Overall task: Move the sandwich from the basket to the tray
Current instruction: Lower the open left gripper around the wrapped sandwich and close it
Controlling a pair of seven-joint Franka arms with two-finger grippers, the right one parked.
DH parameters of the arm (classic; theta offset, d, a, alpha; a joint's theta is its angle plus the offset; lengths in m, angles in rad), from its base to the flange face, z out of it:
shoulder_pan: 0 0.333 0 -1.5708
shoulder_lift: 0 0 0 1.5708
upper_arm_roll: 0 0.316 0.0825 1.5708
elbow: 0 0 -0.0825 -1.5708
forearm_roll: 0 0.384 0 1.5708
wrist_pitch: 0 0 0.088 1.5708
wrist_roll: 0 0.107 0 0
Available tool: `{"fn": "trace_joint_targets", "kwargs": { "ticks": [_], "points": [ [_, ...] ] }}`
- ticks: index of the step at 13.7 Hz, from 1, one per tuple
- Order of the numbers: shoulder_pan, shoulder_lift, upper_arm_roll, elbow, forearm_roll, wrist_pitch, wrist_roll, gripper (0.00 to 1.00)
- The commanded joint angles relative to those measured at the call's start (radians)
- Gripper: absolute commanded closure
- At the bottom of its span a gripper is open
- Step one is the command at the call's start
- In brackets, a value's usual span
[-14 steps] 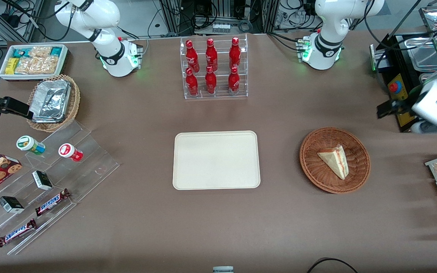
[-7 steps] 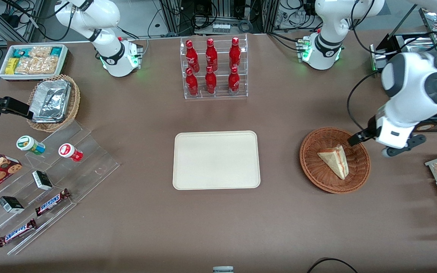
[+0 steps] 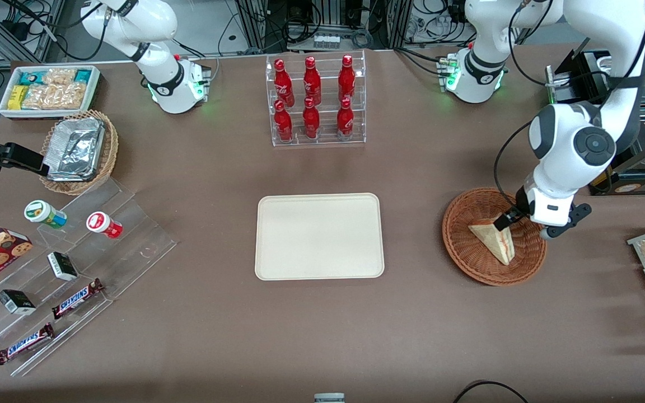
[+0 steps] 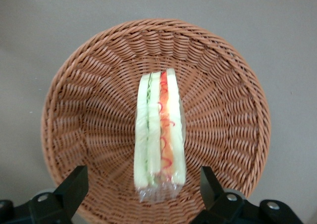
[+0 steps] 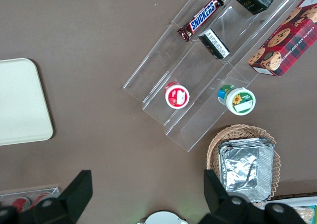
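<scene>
The gripper hangs over the basket, wrist pointing down, fingers spread wide astride the sandwich, untouched.

Sandwich wedge lies in the reddish wicker basket, wrapped, cut edge showing red and green filling. Cream tray sits flat mid-table, well apart from basket. Gripper spread wide above the sandwich.

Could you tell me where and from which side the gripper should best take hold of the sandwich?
Probably from above, across its two flat bread faces near mid-length. The sandwich lies in the basket with its striped cut edge facing up, and the open gripper above it already has one finger on either side.
</scene>
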Motion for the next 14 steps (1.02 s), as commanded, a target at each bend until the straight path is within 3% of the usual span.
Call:
{"fn": "trace_joint_targets", "kwargs": {
  "ticks": [1,7,8,10,11,12,14],
  "points": [
    [-0.013,0.033,-0.001,-0.028,0.012,0.092,-0.056,0.0],
    [-0.02,0.096,0.001,-0.037,0.012,0.143,-0.058,0.02],
    [-0.019,0.096,0.001,-0.037,0.01,0.141,-0.067,0.15],
    [-0.022,0.107,0.001,-0.036,0.012,0.138,-0.113,0.57],
    [-0.023,0.11,-0.001,-0.034,0.014,0.138,-0.113,0.68],
    [-0.029,0.109,-0.001,-0.031,0.014,0.137,-0.114,0.75],
    [-0.029,0.096,-0.001,-0.019,0.014,0.115,-0.116,0.77]
  ]
}}
